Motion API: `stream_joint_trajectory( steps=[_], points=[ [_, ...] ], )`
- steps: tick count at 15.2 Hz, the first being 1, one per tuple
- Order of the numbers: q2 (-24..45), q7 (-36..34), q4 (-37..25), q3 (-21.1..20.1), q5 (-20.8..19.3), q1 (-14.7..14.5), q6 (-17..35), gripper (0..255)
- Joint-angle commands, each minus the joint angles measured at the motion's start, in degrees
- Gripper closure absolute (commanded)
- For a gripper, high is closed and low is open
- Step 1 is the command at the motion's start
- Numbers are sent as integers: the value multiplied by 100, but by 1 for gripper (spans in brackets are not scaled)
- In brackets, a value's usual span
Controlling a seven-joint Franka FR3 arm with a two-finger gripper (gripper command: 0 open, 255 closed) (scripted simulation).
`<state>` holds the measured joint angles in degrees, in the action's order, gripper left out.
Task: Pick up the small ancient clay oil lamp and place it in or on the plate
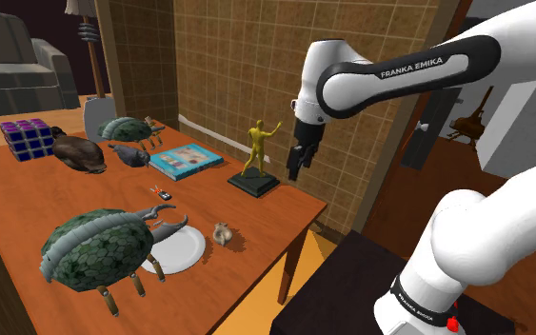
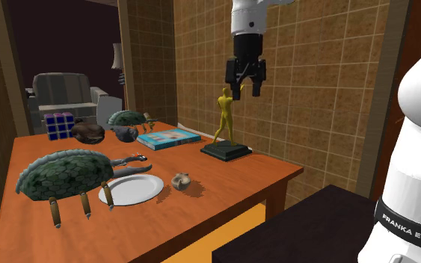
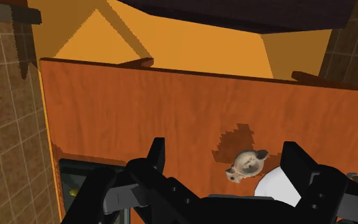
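Observation:
The small tan clay oil lamp [image 1: 222,232] [image 2: 181,180] [image 3: 247,164] lies on the orange wooden table, close beside the white plate [image 1: 182,250] [image 2: 130,190] [image 3: 279,188] and apart from it. My black gripper [image 1: 296,164] [image 2: 247,88] [image 3: 225,153] hangs open high above the table, near the tiled wall and beside the yellow figurine. Nothing is between its fingers. In the wrist view the lamp sits far below, nearer one finger, with the plate's edge next to it.
A large green beetle figure [image 1: 94,249] overlaps the plate's far side. A yellow figurine on a dark base [image 1: 256,157] stands beside the gripper. A blue book [image 1: 186,160], a smaller green beetle [image 1: 128,128], a brown lump [image 1: 78,152] and a puzzle cube [image 1: 28,138] lie further back.

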<state>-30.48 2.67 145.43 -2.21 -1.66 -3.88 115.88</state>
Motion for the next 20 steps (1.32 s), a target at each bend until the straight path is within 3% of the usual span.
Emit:
stream_joint_trajectory(
  steps=[1, 10, 20],
  points=[
    [398, -73, 49, -41, 44, -26, 460, 0],
    [2326, -472, -305, -300, 174, -172, 2058, 0],
    [4618, -950, -1447, -443, 48, -385, 3248, 0]
  ],
)
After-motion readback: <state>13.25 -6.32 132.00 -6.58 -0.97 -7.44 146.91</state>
